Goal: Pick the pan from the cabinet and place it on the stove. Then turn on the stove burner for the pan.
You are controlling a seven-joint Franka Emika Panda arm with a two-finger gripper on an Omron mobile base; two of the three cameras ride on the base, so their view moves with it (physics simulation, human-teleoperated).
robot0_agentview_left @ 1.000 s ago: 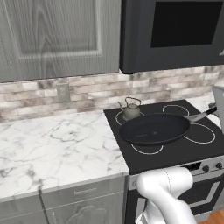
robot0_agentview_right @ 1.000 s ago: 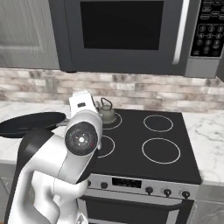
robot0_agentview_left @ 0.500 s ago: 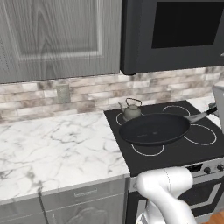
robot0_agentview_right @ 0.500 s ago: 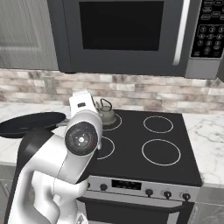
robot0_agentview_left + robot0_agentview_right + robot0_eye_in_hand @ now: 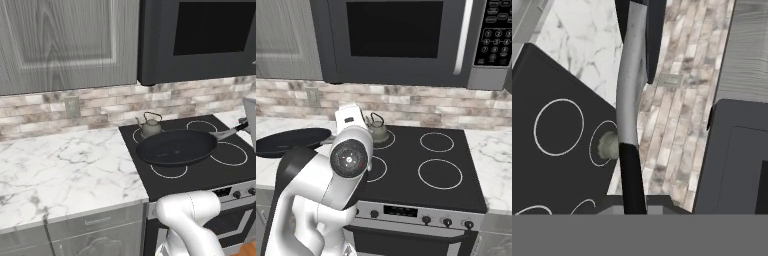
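The pan (image 5: 176, 147) is seen at the centre of the left base view, above the stove (image 5: 200, 172), by the kettle (image 5: 149, 125). Its handle (image 5: 630, 95) is clamped by the closed gripper (image 5: 634, 202) at the bottom centre of the hand view.

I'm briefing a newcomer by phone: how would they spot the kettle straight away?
Find the black glass stove under the microwave. On its rear burner nearest the marble counter sits the kettle: small, grey-green, with a loop handle. Unlike the wide, flat black pan nearby, it is squat and rounded.
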